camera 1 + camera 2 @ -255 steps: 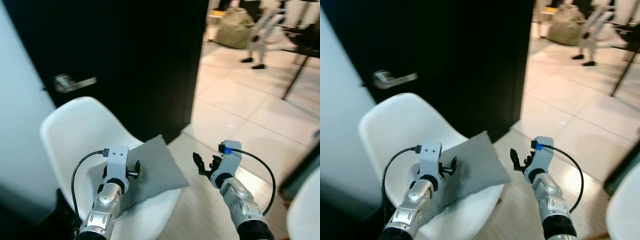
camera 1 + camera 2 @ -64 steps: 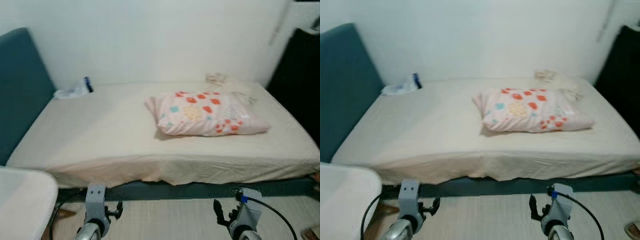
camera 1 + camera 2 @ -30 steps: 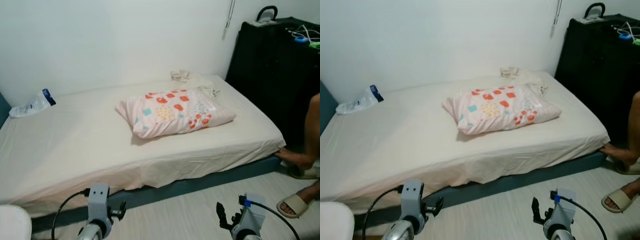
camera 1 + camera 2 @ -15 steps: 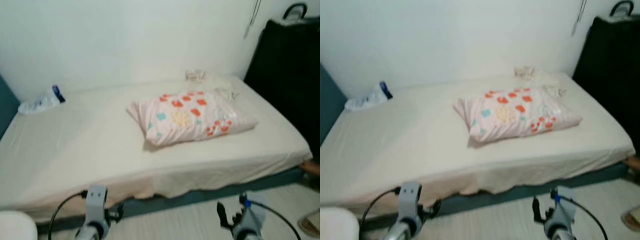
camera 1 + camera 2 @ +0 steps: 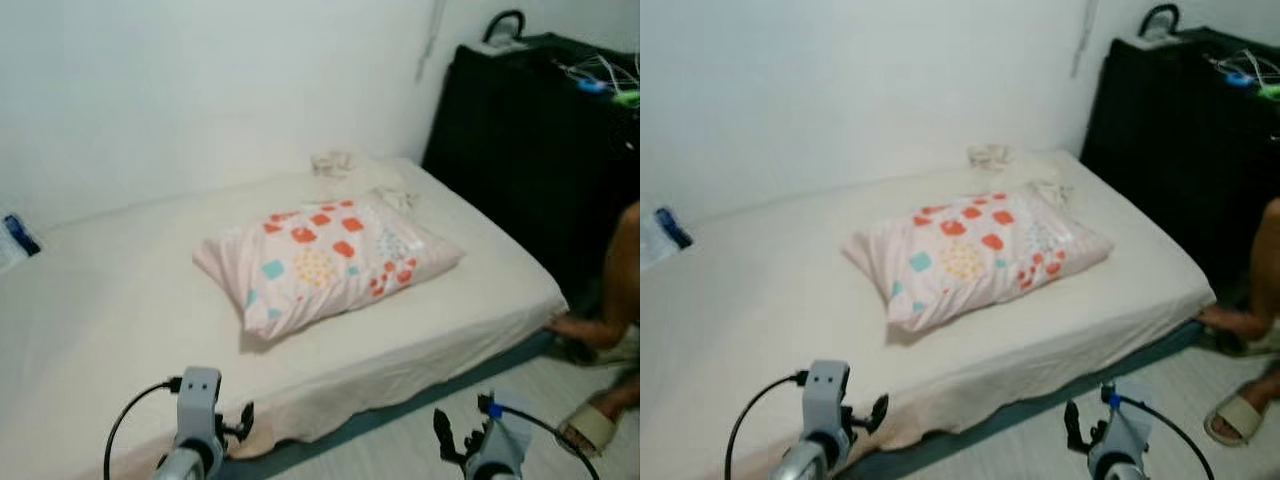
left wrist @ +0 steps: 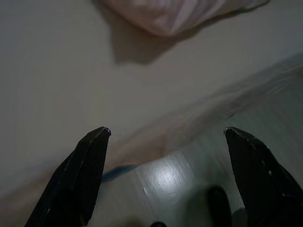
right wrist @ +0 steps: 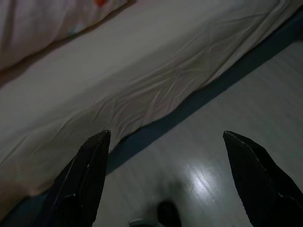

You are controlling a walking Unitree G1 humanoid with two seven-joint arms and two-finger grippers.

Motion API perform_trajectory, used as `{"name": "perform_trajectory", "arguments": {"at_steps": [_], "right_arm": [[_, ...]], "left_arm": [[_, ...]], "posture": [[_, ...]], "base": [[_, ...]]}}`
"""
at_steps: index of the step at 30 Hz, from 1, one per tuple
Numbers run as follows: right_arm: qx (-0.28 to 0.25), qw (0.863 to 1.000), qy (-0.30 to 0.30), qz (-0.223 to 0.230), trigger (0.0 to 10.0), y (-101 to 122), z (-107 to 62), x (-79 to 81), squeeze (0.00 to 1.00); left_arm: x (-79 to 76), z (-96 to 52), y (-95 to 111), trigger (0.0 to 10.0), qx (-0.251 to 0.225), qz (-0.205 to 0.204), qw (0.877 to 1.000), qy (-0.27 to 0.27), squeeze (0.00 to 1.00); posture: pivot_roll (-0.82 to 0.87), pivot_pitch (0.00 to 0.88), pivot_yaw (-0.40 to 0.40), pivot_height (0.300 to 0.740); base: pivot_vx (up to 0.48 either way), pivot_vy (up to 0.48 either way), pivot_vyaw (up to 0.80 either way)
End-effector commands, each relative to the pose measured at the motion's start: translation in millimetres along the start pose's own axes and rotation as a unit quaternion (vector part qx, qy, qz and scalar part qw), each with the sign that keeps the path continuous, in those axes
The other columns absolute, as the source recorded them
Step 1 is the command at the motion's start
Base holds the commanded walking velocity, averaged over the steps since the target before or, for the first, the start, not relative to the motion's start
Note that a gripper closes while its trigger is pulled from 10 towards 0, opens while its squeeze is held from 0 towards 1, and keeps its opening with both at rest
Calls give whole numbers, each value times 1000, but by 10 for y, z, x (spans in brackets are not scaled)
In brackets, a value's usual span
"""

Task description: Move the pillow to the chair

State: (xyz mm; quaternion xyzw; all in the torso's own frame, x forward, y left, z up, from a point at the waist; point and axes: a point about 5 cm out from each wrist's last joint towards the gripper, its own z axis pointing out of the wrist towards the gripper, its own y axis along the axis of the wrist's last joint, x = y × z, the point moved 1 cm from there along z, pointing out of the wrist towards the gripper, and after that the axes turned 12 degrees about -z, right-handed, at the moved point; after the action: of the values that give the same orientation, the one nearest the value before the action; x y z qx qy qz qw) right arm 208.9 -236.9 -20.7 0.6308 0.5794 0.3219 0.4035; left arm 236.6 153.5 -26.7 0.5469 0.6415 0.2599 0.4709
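Since half a second ago the view has been swung right — bed drawn closer, pillow now lying at 12 o'clock on it, untouched; left gripper and right gripper are held low, jaws spread, so pickup is judged next.

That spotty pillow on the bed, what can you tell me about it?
The pillow is pale pink, printed with red, orange, teal and yellow patches. It looks soft and plump, its case slightly wrinkled. It lies flat and askew on the cream sheet of the bed, near the middle. Neither gripper touches it.
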Motion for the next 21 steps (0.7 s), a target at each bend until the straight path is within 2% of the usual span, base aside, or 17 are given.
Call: {"name": "perform_trajectory", "arguments": {"at_steps": [1, 18, 21], "right_arm": [[-2, 1000, 1, 0, 10000, 14, 8, 15, 0], [0, 1000, 1, -5, 10000, 22, 17, 12, 0], [1, 1000, 2, -6, 10000, 23, 18, 11, 0]], "left_arm": [[6, -13, -44, 10000, 9, -1, 1000, 1, 0], [-3, 4, -40, 10000, 11, -6, 1000, -2, 0], [4, 8, -42, 10000, 14, -12, 1000, 2, 0]], "posture": [[-137, 54, 54, 740], [-143, 51, 57, 740], [-144, 52, 57, 740]], "base": [[304, 0, 0], [283, 0, 0], [0, 0, -735]]}}
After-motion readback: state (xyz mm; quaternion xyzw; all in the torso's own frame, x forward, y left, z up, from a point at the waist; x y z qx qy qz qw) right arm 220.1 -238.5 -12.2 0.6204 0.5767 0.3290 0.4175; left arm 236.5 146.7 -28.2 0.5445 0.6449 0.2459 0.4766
